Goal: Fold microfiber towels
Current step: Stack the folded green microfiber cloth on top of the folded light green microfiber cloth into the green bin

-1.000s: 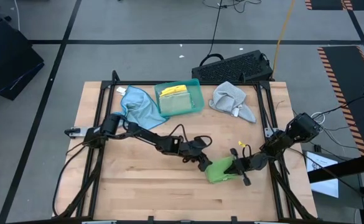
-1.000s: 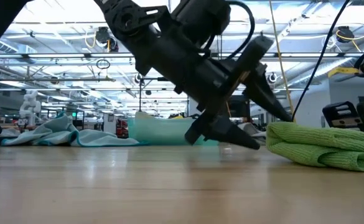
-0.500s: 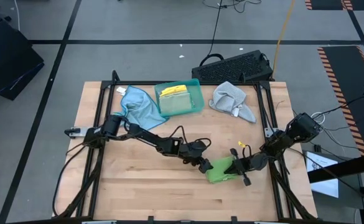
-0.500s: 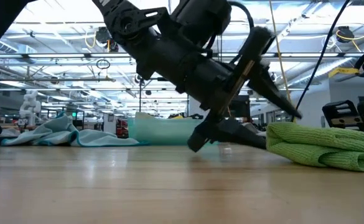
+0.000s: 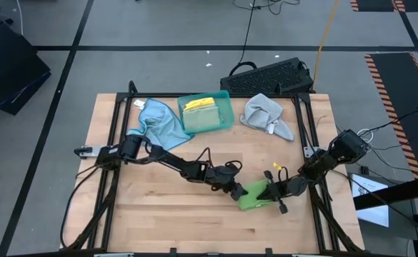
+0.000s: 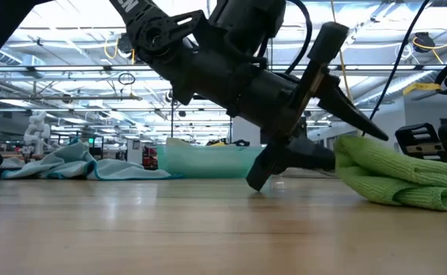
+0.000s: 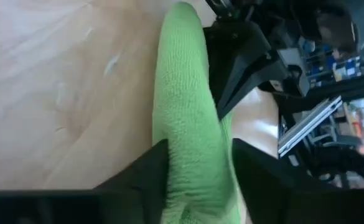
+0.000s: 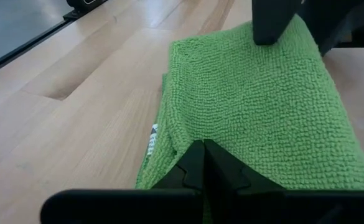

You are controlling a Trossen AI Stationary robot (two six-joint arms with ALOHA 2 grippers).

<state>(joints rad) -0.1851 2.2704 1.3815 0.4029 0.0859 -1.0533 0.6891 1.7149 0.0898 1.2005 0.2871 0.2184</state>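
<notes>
High view. The green towel (image 5: pixel 255 195) lay folded toward the near right of the wooden table (image 5: pixel 158 221), its long axis running roughly left to right, between the two arms. The left hand (image 5: pixel 241 191) met its left end and the right hand (image 5: pixel 271 193) its right end. A light blue towel (image 5: pixel 158 121) lay crumpled at the far left, just beside a teal tray (image 5: pixel 223 101) that held a yellow towel (image 5: pixel 200 107); a grey towel (image 5: pixel 266 114) lay bunched at the far right. No writing could be read.

Low view. The left hand (image 6: pixel 338 141) stood tilted with one finger above the green towel (image 6: pixel 391 176) and one at its edge on the table (image 6: pixel 208 229). The light blue towel (image 6: pixel 78 164) and the teal tray (image 6: pixel 200 162) showed behind. White letters on the arm were cut off and could not be read.

Left wrist view. The left hand (image 7: pixel 197 165) had its fingers (image 7: pixel 145 168) on either side of the green towel (image 7: pixel 185 118), which ran lengthwise away from the camera; the fingers flanked the fold, partly closed around it.

Right wrist view. The right hand (image 8: pixel 201 167) had its fingers together, their tips against the green towel (image 8: pixel 256 106). A small white label (image 8: pixel 153 144) showed at the towel's side edge; its print was too small to read.
</notes>
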